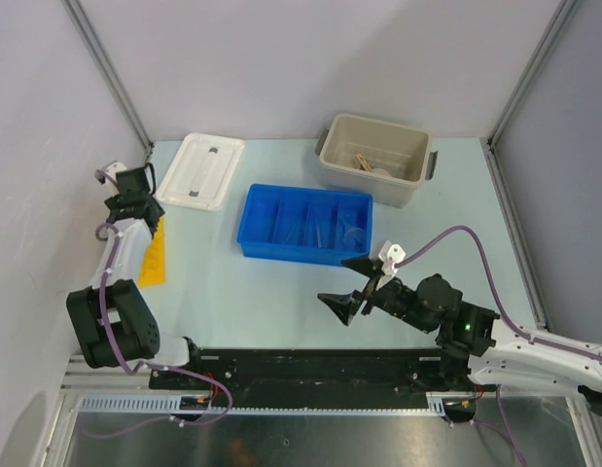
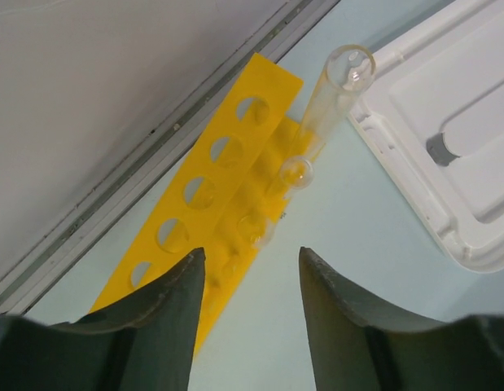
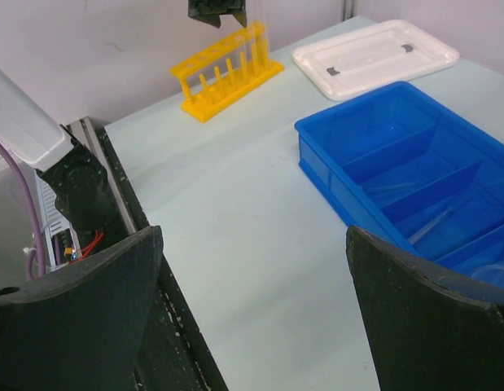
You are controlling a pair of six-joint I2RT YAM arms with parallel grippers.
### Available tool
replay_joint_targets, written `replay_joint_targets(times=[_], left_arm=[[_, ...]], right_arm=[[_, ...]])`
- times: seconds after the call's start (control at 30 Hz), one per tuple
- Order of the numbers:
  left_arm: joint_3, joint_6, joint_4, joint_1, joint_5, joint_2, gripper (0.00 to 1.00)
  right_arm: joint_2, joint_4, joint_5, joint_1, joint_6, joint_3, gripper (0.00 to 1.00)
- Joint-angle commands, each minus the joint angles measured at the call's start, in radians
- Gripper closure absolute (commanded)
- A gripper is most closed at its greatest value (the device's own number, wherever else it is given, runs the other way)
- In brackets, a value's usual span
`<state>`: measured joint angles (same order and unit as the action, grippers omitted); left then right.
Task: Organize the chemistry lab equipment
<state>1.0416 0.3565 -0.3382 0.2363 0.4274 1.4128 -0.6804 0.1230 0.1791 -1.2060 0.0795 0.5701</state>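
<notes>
A yellow test tube rack (image 2: 227, 187) lies by the left wall, also seen from above (image 1: 155, 255). A clear glass tube (image 2: 333, 90) stands in one of its holes, and a second, shorter tube (image 2: 295, 173) sits beside it. My left gripper (image 2: 247, 254) hovers just above the rack, open and apart from the tubes (image 1: 135, 199). My right gripper (image 1: 347, 284) is open over bare table in front of the blue divided tray (image 1: 254, 216), nothing between its fingers (image 3: 252, 236). Faint clear glass pieces (image 1: 320, 230) lie in the tray. A tan wooden stick (image 1: 363, 159) lies in the beige tub (image 1: 409, 185).
The white lid (image 1: 200, 170) lies flat between the rack and the tray, close to the right of my left gripper (image 2: 447, 138). Metal frame posts and grey walls close in the table on the left, the back and the right. A black rail (image 1: 320, 368) runs along the near edge.
</notes>
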Motion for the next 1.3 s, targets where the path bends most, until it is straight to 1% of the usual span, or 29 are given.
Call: replay_joint_targets(times=[0.0, 0.1, 0.23, 0.3, 0.33, 0.37, 0.4, 0.47, 0.53, 0.6, 0.73, 0.8, 0.87, 1.0, 1.1, 1.27], left_arm=[[0.016, -0.015, -0.020, 0.010, -0.054, -0.080, 0.43], [0.045, -0.037, -0.038, 0.009, -0.157, -0.151, 0.35], [0.088, -0.066, -0.060, 0.009, -0.363, -0.249, 0.24], [0.099, -0.057, -0.062, 0.001, -0.477, -0.296, 0.16], [0.104, -0.052, -0.063, -0.008, -0.528, -0.315, 0.10], [0.112, -0.050, -0.063, -0.022, -0.576, -0.329, 0.05], [0.121, -0.051, -0.065, -0.047, -0.618, -0.339, 0.03], [0.141, -0.058, -0.065, -0.116, -0.692, -0.350, 0.01], [0.151, -0.064, -0.065, -0.216, -0.749, -0.358, 0.01], [0.151, -0.071, -0.064, -0.328, -0.777, -0.371, 0.01], [0.126, -0.112, -0.055, -0.539, -0.787, -0.414, 0.00], [0.093, -0.142, -0.036, -0.630, -0.784, -0.446, 0.00], [0.036, -0.161, -0.006, -0.696, -0.770, -0.494, 0.00], [-0.098, -0.150, 0.077, -0.728, -0.787, -0.606, 0.01], [-0.168, -0.128, 0.101, -0.730, -0.753, -0.677, 0.01], [-0.188, -0.121, 0.116, -0.730, -0.765, -0.715, 0.01]], right_arm=[[0.022, -0.005, 0.048, 0.009, 0.043, 0.006, 0.01], [-0.008, -0.032, 0.095, 0.027, 0.110, 0.026, 0.01], [-0.065, -0.101, 0.190, 0.063, 0.239, 0.067, 0.01], [-0.079, -0.175, 0.219, 0.095, 0.325, 0.094, 0.01], [-0.082, -0.211, 0.217, 0.115, 0.372, 0.114, 0.01], [-0.083, -0.249, 0.205, 0.137, 0.415, 0.135, 0.01], [-0.082, -0.287, 0.188, 0.159, 0.448, 0.156, 0.01], [-0.071, -0.342, 0.158, 0.194, 0.487, 0.188, 0.01], [-0.056, -0.385, 0.161, 0.208, 0.493, 0.205, 0.01], [-0.045, -0.442, 0.203, 0.216, 0.491, 0.225, 0.01], [-0.034, -0.597, 0.351, 0.240, 0.480, 0.296, 0.01], [-0.021, -0.661, 0.379, 0.262, 0.452, 0.334, 0.01], [0.002, -0.695, 0.380, 0.280, 0.428, 0.360, 0.01], [0.047, -0.724, 0.366, 0.294, 0.407, 0.372, 0.01], [0.069, -0.747, 0.376, 0.296, 0.415, 0.373, 0.01], [0.081, -0.747, 0.389, 0.296, 0.414, 0.373, 0.01]])
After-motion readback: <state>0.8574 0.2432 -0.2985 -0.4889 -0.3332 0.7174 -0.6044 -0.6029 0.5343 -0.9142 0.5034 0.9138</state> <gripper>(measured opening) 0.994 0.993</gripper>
